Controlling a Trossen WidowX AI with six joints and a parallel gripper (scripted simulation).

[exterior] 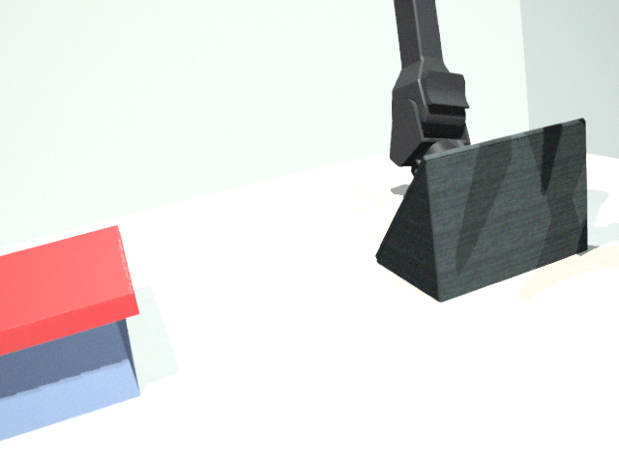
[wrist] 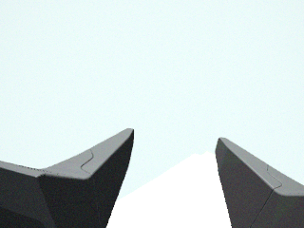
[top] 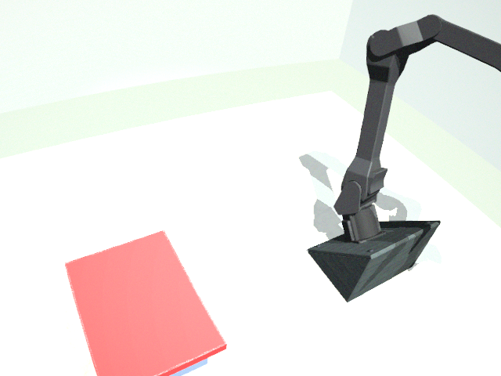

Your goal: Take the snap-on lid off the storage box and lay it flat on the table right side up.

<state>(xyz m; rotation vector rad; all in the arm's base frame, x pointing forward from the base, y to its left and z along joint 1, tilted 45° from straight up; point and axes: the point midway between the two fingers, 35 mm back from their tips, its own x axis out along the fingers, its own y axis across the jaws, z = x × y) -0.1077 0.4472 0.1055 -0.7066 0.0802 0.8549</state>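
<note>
Lid (top: 137,299): red, seated on the pale blue storage box (exterior: 65,394), well apart from the dark wedge block (top: 364,262) where I am.
Lid's long axis: runs from the near table edge away.
My gripper (wrist: 174,203): out of both fixed views, pointing away from the lid.
Fingers: about half apart, nothing between them.

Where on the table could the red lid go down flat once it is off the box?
Between the storage box with its red lid and the dark wedge-shaped block, the white table shows bare; so does the stretch behind the box. It is crowded at the wedge, where the arm is mounted; its open, unloaded gripper is elsewhere.
</note>
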